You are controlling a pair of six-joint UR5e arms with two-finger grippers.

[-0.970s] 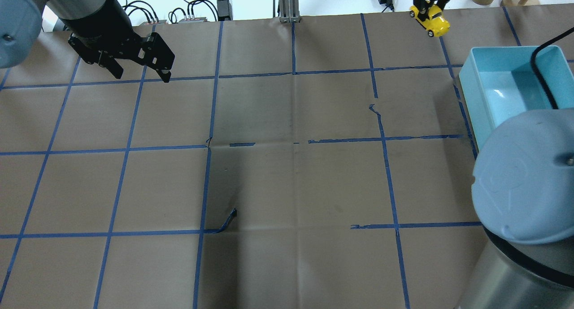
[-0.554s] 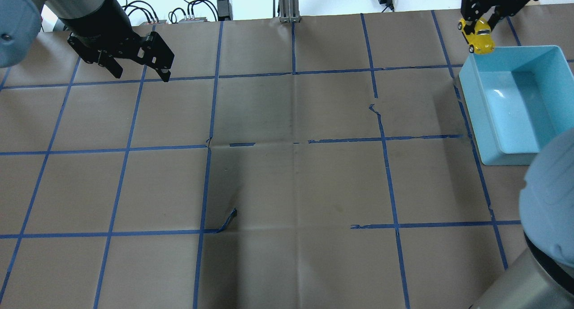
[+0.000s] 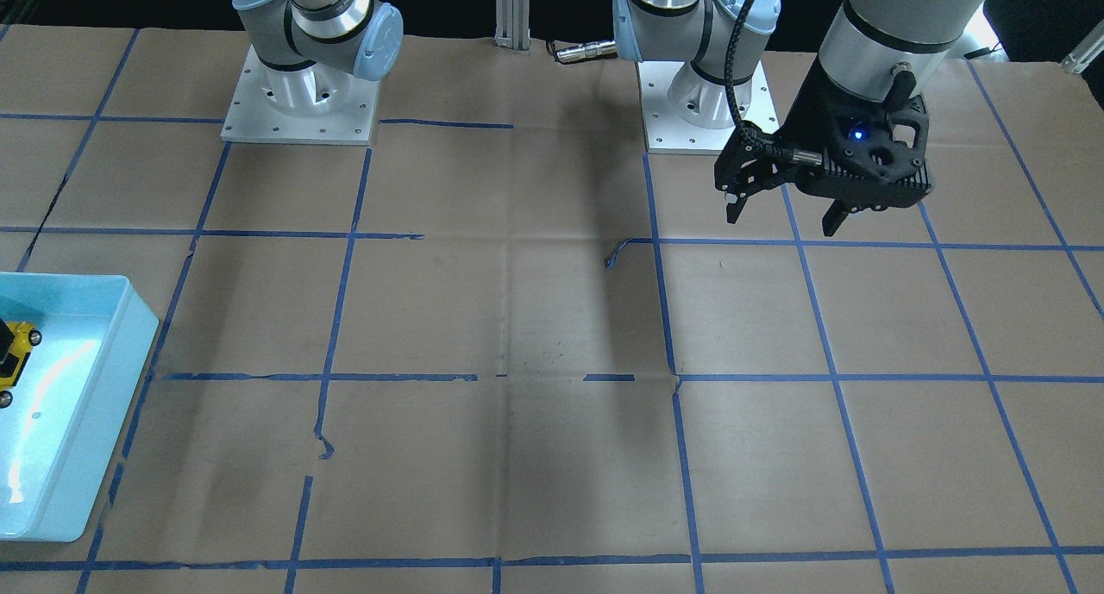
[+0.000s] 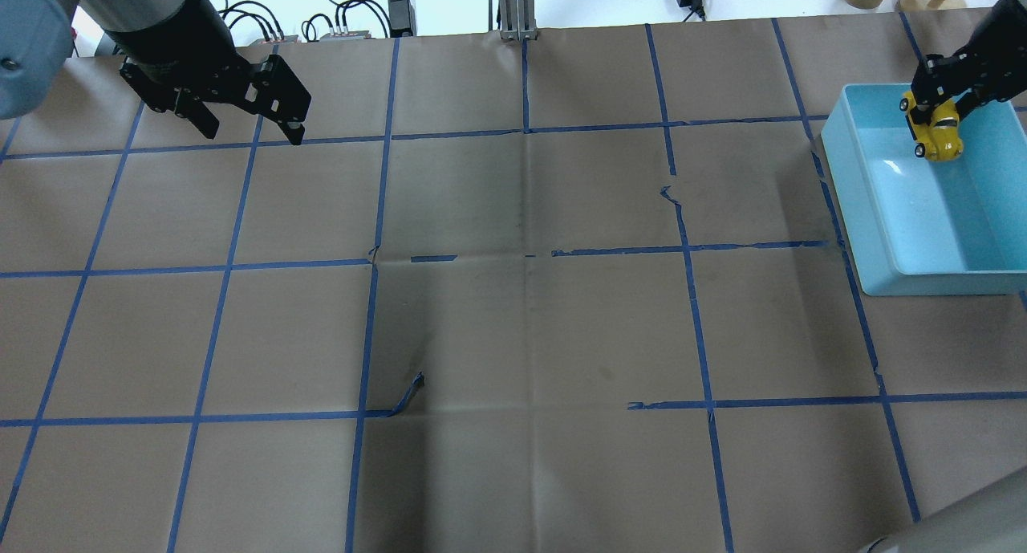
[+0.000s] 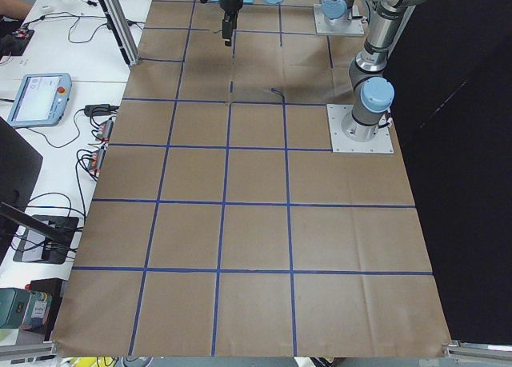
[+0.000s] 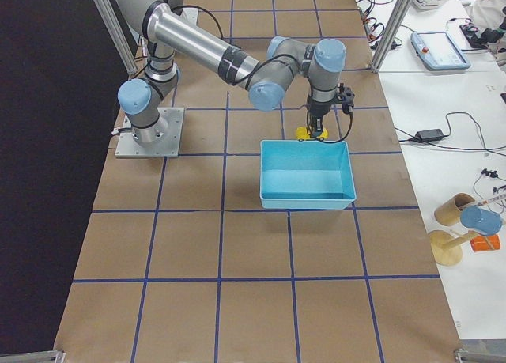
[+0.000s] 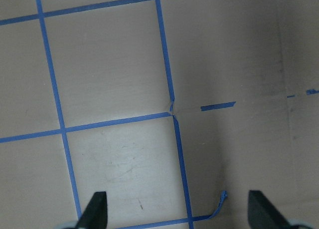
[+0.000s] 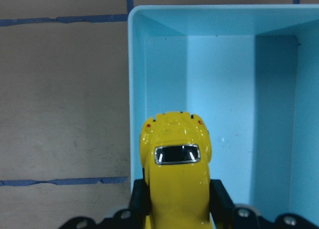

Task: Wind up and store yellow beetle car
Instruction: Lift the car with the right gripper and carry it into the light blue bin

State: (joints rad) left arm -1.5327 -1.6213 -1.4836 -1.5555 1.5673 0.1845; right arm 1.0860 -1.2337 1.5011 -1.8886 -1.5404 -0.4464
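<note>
Right gripper [image 4: 937, 113] is clamped on the car [image 4: 935, 134]. On the right wrist cam I see the black pads [image 8: 141, 199] pressed against both flanks of the yellow body [image 8: 174, 169], with the car sticking out lengthwise past the fingertips.

The car hangs over the blue bin [image 4: 850, 192], inside its outline, about midway between the ends nearest and farthest from the robot's base. Wrist cam puts it just inside one side wall [image 8: 132, 89]. The right side cam has the car [image 6: 305, 132] at rim height along the bin's far edge [image 6: 308, 198], so it looks held in the air, but I can't tell its clearance from the bin floor. The front cam only catches part of the car [image 3: 14, 354] at the frame edge, over the bin [image 3: 95, 422].

Left gripper [image 4: 255, 134] is spread wide and holds nothing. It hovers above the brown paper [image 4: 513, 320], well apart from the bin. The left wrist cam shows both fingertips [image 7: 95, 209] with only the blue tape grid [image 7: 172, 114] between them. The front cam agrees: left gripper [image 3: 783, 221] is up off the table.
</note>
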